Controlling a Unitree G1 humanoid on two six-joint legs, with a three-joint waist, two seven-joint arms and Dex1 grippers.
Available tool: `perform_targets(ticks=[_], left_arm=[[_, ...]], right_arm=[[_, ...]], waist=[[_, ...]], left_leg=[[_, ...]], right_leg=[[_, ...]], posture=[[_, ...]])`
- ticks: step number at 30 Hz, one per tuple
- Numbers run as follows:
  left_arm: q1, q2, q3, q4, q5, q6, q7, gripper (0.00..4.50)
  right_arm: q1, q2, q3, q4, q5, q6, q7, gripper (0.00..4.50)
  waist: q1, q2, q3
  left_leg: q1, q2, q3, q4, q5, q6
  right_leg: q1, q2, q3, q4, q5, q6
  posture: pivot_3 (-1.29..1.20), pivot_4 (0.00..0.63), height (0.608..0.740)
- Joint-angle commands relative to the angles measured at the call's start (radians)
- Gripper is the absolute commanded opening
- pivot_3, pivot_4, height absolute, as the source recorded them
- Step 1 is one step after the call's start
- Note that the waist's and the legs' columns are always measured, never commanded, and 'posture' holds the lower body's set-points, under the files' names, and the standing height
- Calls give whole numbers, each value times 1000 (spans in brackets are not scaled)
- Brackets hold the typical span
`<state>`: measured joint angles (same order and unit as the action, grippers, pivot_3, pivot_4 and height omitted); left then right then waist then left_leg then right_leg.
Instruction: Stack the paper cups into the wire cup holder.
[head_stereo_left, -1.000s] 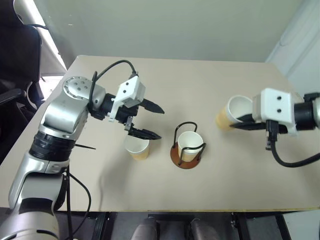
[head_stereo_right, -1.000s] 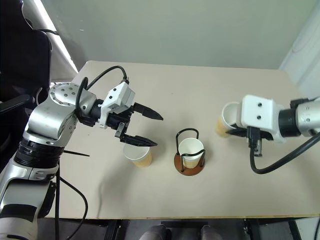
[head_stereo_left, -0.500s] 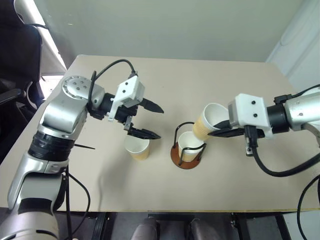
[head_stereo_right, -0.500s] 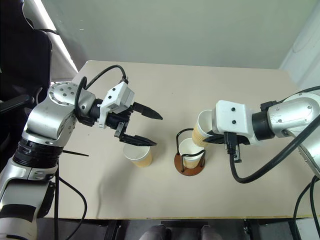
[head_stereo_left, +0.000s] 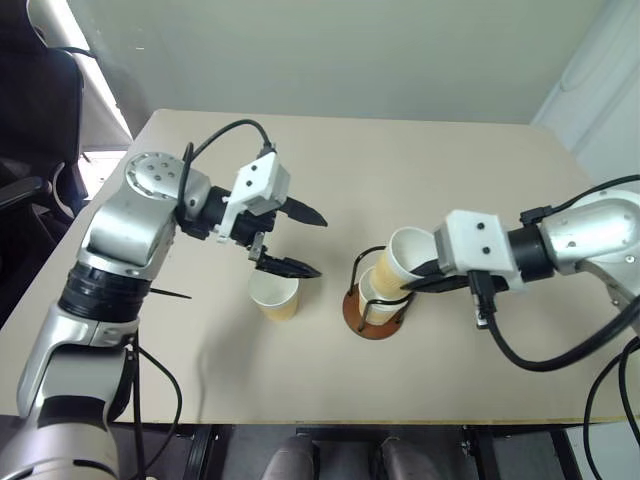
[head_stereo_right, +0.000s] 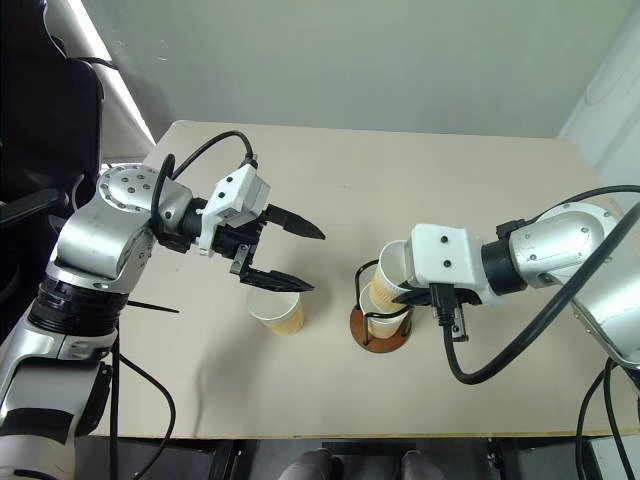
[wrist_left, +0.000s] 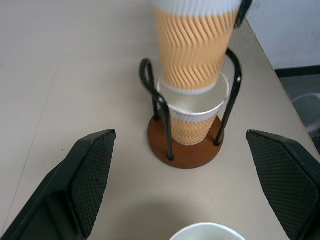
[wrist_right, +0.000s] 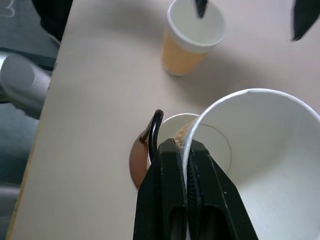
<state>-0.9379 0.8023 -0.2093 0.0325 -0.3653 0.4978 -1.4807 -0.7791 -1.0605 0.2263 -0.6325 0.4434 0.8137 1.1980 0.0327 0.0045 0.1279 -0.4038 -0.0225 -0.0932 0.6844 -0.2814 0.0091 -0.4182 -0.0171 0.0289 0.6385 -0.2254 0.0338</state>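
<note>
My left pincer (head_stereo_left: 297, 241) hangs above the worktop (head_stereo_left: 420, 170), fingers wide apart and holding nothing. Just below its lower finger stands a loose cup (head_stereo_left: 274, 295), upright on the worktop, mouth up, w/ nothing touching it.

To the right of that cup is the holder (head_stereo_left: 368, 312): brown round base, black wire loops rising from it. One cup (wrist_left: 192, 120) sits already inside it, upright betw. the loops.

Right above it is the 3rd cup (head_stereo_left: 398, 264), tilted, w/ its bottom end just entering the mouth of the cup in the holder; in the left wrist view its foot is at the rim of the lower one. My right pincer (wrist_right: 186, 165) is clamped on this cup's rim, one finger inside the wall and one outside, pressed together on the paper. The right arm reaches in from the right side of the worktop.
</note>
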Motion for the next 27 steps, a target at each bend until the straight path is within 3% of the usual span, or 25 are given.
perform_targets(ticks=[1,9,17,27], left_arm=[[-28,-5,16,-9,0,-14,-4,4500],[-25,-8,18,-15,0,-9,-2,4500],[-16,-8,21,-16,3,-4,11,4500],[-21,52,84,-57,-9,25,59,4500]], right_arm=[[-1,3,22,-2,-42,-41,-5,20],[-13,28,70,19,-100,-81,0,20],[-76,109,16,54,-55,-6,-29,2688],[-112,186,-264,73,163,206,-166,2688]], waist=[[0,0,0],[0,0,0],[-1,0,0],[-1,0,0]], left_leg=[[0,0,0,0,0,0],[0,0,0,0,0,0],[0,0,0,0,0,0],[-1,0,0,-2,0,0]], right_leg=[[0,0,0,0,0,0],[0,0,0,0,0,0],[0,0,0,0,0,0],[-1,0,0,-3,0,0]], posture=[[0,150,740],[0,150,740],[0,150,740],[0,150,740]])
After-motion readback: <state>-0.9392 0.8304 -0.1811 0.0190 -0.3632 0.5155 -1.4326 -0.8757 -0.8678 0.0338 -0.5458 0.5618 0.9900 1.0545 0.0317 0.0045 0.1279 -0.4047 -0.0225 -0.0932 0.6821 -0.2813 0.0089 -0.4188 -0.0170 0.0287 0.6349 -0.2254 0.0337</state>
